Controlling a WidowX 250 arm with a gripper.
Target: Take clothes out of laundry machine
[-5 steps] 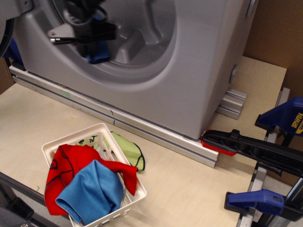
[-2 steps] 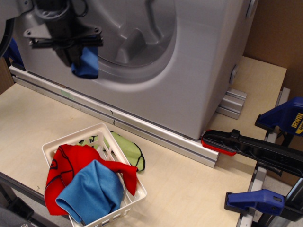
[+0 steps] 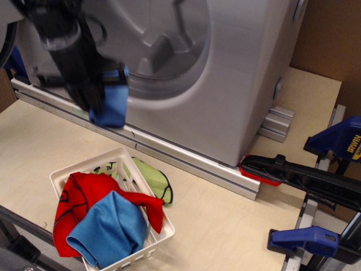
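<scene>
The gripper (image 3: 93, 93), dark and smeared by motion blur, is closed on a small blue cloth (image 3: 111, 103), which hangs from it in a loose fold just outside the washing machine (image 3: 225, 84), in front of the lower left rim of the round opening and above the metal rail (image 3: 169, 155) at the machine's foot. How wide the jaws stand cannot be read through the blur, but the cloth dangles from them and touches nothing else, so they appear pinched on its upper edge. Held by one edge like this, the cloth drapes straight down and stays clear of the grey drum (image 3: 163, 39), which looks empty in the part that shows. Below and a little to the right of the hanging cloth sits a white basket (image 3: 121, 155) on the table (image 3: 225, 226), already holding a red garment (image 3: 82, 197) and another blue cloth (image 3: 110, 228), with a green cloth (image 3: 155, 178) trailing over its far side; that seems the likely place to drop this one. The cloth is out of the machine but not yet over the basket. Blue clamps (image 3: 338, 141) stand at the right, well apart from all this.
</scene>
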